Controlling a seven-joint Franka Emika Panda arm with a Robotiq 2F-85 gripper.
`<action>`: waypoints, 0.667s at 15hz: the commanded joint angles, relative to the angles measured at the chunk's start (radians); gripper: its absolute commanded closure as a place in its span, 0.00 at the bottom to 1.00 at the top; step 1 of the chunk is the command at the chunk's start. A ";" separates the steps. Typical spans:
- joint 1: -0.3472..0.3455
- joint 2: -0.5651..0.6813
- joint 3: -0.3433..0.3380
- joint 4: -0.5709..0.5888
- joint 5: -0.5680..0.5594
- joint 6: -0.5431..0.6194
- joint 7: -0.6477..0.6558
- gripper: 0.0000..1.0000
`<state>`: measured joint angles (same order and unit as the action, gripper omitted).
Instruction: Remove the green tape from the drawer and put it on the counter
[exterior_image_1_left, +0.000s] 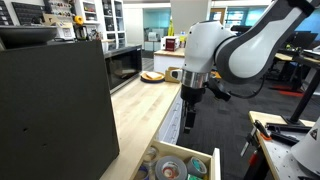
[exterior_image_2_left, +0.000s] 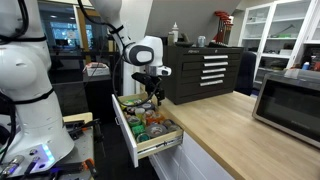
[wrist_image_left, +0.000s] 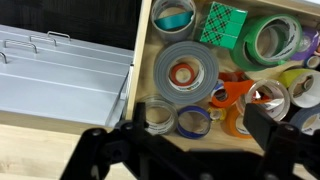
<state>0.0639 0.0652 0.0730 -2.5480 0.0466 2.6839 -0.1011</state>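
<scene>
Gripper: the gripper (wrist_image_left: 200, 135) hangs over the open drawer, its dark fingers (wrist_image_left: 272, 130) spread wide at the bottom of the wrist view. The jaws are released, with nothing between them.
Arm: in both exterior views the white arm reaches out past the counter edge, and the gripper (exterior_image_1_left: 190, 103) (exterior_image_2_left: 150, 90) points straight down, above the drawer contents and clear of them.
Green tape: the green tape (wrist_image_left: 250, 42) lies flat in the drawer's upper right corner in the wrist view, well apart from the fingers.
Neighbours: a green chequered pad (wrist_image_left: 225, 22) sits just beside it. A big silver-grey roll (wrist_image_left: 185, 55) with an orange core lies near the middle, and a teal roll (wrist_image_left: 172, 15) lies above that.
Under the fingers: a jumble of smaller rolls, orange, blue and white, packed close together.
Drawer: the drawer (exterior_image_1_left: 213, 165) (exterior_image_2_left: 160, 148) is pulled out and crowded with rolls.
Counter: the counter (exterior_image_1_left: 140, 115) (exterior_image_2_left: 225, 135) runs alongside the drawer in light wood, with a microwave (exterior_image_1_left: 122, 65) (exterior_image_2_left: 290, 100) standing on it.
Left of the wrist view: a row of closed grey drawer fronts with metal handles (wrist_image_left: 60, 85) lies beside the drawer wall.
</scene>
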 joint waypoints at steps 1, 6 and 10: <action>-0.001 -0.001 0.001 0.001 0.000 -0.003 0.001 0.00; 0.001 0.015 -0.002 -0.003 -0.019 0.027 0.024 0.00; 0.033 0.101 0.015 0.029 -0.076 0.061 0.080 0.00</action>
<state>0.0698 0.0894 0.0766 -2.5472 0.0220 2.6942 -0.0914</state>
